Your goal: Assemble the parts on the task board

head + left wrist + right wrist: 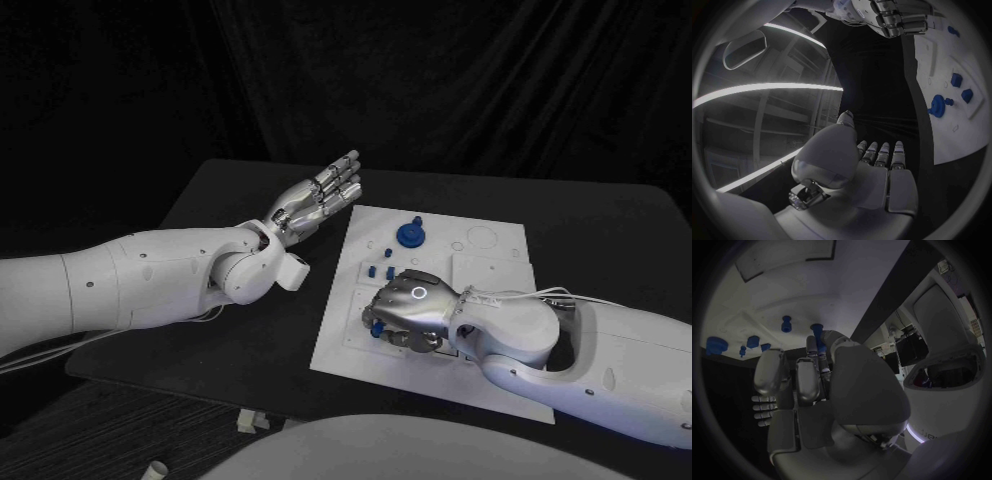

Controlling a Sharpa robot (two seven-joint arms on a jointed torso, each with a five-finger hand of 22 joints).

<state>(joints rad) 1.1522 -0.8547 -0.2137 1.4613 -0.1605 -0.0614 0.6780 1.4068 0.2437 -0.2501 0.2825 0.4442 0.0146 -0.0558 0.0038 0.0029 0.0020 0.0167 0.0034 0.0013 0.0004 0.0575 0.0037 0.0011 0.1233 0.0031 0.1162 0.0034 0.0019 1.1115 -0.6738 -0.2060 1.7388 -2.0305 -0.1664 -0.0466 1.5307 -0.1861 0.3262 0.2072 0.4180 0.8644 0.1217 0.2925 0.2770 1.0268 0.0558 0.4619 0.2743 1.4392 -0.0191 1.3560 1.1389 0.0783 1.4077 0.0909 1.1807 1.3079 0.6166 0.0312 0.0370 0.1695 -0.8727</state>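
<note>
The white rectangular task board [490, 380] is lying flat in the middle of the black table [216, 200], its long side running away from the robot. No brand, label or legible writing is showing on the board, the parts or the arms.

The right hand [408, 312] is resting over the near left portion of the board, knuckles up and fingers curled downward. In the right wrist view its fingertips [812, 347] are opening around a small blue peg-shaped part [817, 332] that is standing against the board surface; the hand is letting go of this part. A second small blue peg [786, 323] is standing apart from it on the board.

A larger round blue part with a raised knob [413, 234] is sitting near the far left of the board, well apart from the right hand. Several small blue pieces [379, 270] are lying between that round part and the right hand.

The left hand [320, 196] is hovering above the table just beside the board's far left edge, palm flat, fingers [879, 152] extended straight and side by side, holding nothing and touching nothing.
</note>
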